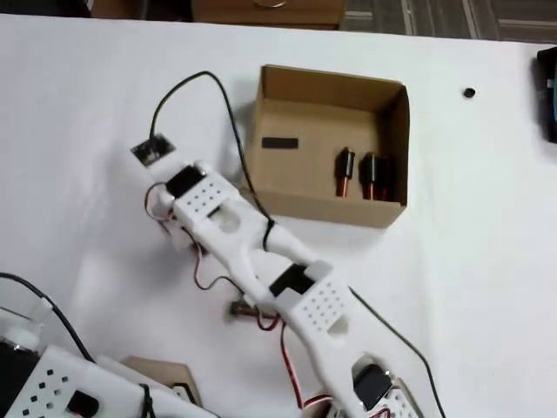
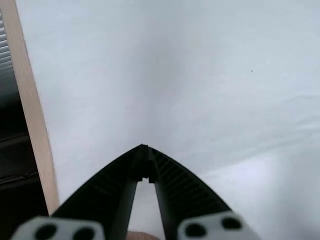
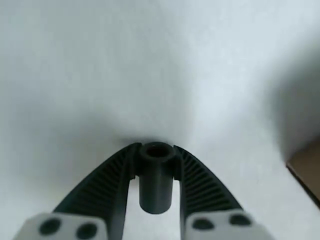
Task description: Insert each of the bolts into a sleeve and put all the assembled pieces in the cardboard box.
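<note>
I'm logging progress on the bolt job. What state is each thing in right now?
left end effector: shut, empty.
right end effector: shut on the sleeve.
sleeve: gripped, bore empty at its visible end.
cardboard box: open on top.
assembled pieces: at least two, lying inside the cardboard box.

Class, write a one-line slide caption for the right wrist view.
Right claw shut on a black sleeve over the white table.
</note>
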### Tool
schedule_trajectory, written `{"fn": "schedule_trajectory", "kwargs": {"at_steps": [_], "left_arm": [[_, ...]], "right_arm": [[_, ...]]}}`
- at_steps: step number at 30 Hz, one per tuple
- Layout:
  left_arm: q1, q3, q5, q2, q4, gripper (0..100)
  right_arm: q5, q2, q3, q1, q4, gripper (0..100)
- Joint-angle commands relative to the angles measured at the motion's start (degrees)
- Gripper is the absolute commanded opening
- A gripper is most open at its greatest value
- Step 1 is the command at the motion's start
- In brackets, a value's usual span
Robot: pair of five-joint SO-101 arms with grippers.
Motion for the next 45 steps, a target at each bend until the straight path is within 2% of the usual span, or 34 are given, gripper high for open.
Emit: {"fn": "schedule_trajectory", "kwargs": {"at_steps": [1,7,14,24,38,45], "left_arm": [[1.14,-0.22,0.09,-0.26,-0.62,2],[1.14,-0.31,0.09,-0.26,-0.09,2],[1.14,-0.31,0.09,-0.26,1.41,2],[1.14,-0.31,0.09,-0.26,1.41,2],[1.14,-0.31,0.00,-0.26,1.41,2],[1.14,-0.40,-0.09,-0.26,1.41,2]], "right_arm": [[0.53,-0.66,0.00,0.57,0.31,2.1],[0.44,-0.66,0.53,0.48,0.66,2.2],[0.18,-0.66,0.62,0.57,0.75,13.0],[0.09,-0.66,0.62,0.57,6.46,13.1],[0.09,3.30,0.09,-0.40,5.67,12.9],[0.09,3.47,0.18,-2.15,3.74,8.3]]}}
